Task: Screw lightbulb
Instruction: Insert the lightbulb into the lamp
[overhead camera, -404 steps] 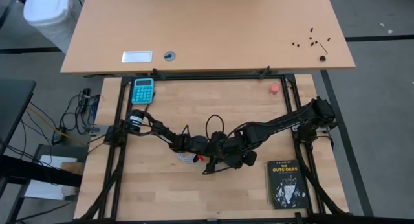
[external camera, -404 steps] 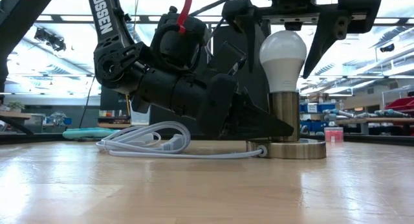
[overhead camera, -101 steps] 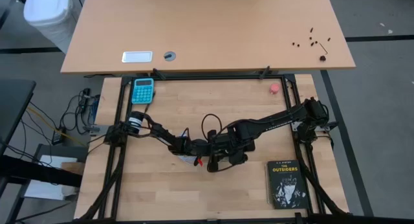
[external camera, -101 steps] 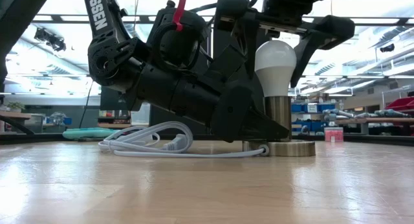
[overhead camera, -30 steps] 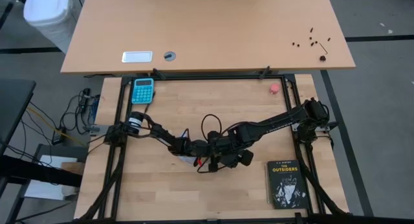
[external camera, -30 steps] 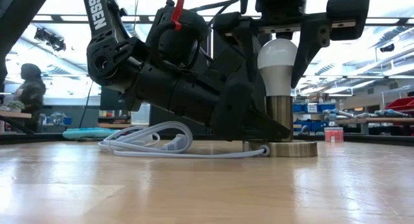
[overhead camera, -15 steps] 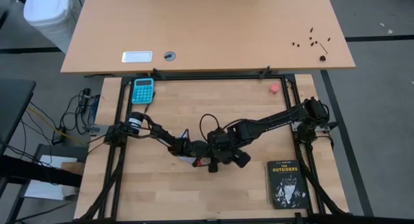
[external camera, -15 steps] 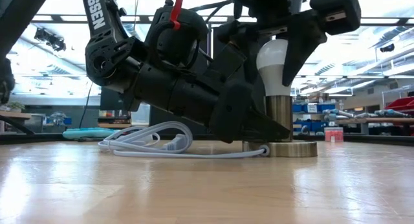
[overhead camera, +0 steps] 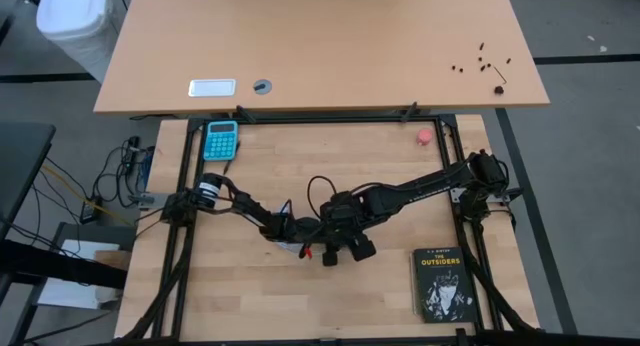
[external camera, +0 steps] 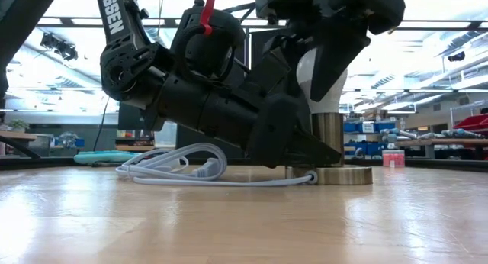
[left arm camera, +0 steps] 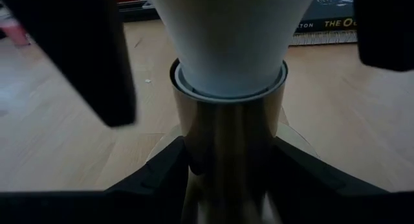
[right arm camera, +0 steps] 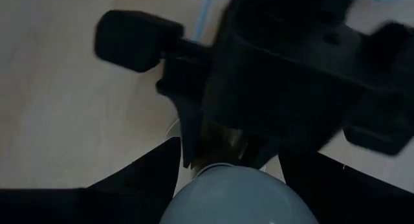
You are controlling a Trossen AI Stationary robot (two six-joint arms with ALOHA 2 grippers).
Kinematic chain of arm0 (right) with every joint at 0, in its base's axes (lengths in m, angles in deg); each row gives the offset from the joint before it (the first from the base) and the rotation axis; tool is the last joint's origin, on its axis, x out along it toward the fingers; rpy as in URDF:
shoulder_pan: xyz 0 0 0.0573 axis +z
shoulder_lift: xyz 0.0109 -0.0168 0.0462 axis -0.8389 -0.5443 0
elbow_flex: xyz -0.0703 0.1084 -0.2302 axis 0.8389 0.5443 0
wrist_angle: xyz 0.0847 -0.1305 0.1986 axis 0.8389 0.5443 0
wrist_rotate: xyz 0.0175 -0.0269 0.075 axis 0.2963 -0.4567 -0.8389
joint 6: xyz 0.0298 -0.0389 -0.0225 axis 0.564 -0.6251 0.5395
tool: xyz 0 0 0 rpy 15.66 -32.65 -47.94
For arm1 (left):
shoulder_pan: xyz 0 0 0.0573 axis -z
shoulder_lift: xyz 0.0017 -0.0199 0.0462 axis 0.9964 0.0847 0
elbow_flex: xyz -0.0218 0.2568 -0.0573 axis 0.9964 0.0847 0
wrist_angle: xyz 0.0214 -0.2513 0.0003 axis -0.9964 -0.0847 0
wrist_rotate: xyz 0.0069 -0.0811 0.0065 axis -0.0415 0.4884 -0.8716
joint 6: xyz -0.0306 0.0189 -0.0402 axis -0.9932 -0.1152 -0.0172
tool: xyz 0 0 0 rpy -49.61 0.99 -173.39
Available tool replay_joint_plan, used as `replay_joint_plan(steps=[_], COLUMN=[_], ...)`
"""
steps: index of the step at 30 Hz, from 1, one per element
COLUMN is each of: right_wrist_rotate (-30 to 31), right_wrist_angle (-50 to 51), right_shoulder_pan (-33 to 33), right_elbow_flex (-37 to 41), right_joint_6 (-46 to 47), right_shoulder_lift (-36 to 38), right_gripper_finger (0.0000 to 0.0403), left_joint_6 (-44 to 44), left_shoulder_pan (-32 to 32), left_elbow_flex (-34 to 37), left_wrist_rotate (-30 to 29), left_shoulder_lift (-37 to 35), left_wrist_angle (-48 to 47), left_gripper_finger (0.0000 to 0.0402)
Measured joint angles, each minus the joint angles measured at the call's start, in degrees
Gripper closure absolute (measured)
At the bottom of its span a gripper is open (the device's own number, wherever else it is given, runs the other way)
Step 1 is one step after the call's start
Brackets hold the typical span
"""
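Now right pincer (external camera: 324, 62) pinching lightbulb (external camera: 319, 79) from above, twisting; left pincer (left arm camera: 229, 179) clamping brass socket (external camera: 329, 138). Advice: keeping bulb upright, turning gently.

One camera hangs overhead, looking straight down on the whole table (overhead camera: 250, 316) and both arms. Another sits at table-top height by one edge, facing level across the wood into the room, very near the lightbulb (external camera: 311, 79) on its brass socket (external camera: 329, 142). The left wrist camera looks sideways at that socket (left arm camera: 229, 153) from close up; the right wrist camera looks down onto the bulb's dome (right arm camera: 238, 198). All four share the bulb and socket near the table's middle.
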Motion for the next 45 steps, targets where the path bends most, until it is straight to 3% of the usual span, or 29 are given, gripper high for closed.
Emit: replay_joint_plan(steps=[29, 45], right_wrist_rotate=[1.27, 0.23], right_wrist_angle=[2.55, 3.81], right_shoulder_pan=[-1.64, -1.75], right_elbow_flex=[-0.02, -0.02], right_joint_6=[55.52, 78.59], right_shoulder_lift=[0.00, 0.01], right_gripper_finger=[0.0137, 0.0138], left_joint_6=[-2.40, -3.26], left_shoulder_pan=[0.04, 0.07], left_elbow_flex=[0.02, 0.04], left_wrist_rotate=[0.24, -0.94], left_shoulder_lift=[0.00, -0.02], left_wrist_angle=[0.46, 0.48], left_gripper_finger=[0.0202, 0.0202])
